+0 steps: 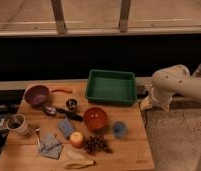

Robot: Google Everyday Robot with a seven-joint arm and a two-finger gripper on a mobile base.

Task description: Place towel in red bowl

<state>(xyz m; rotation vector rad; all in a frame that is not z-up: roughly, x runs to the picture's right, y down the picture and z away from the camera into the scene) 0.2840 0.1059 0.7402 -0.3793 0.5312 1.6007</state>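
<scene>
The towel point(50, 145), a small wrinkled grey-blue cloth, lies flat near the table's front left. The red bowl point(95, 118) stands in the middle of the wooden table point(134, 150), a good way to the right of the towel and slightly behind it. My white arm point(170, 82) reaches in from the right. Its gripper point(145, 103) hangs open beside the table's right edge, just right of the green tray. It holds nothing and is far from both towel and bowl.
A green tray point(111, 86) sits at the back. A blue sponge block point(66, 127) and an orange fruit point(76, 139) lie between towel and bowl, grapes in front of the bowl and a banana at the table's front edge. Also here are a blue cup point(119, 129), a purple bowl point(37, 94) and a white mug point(17, 124).
</scene>
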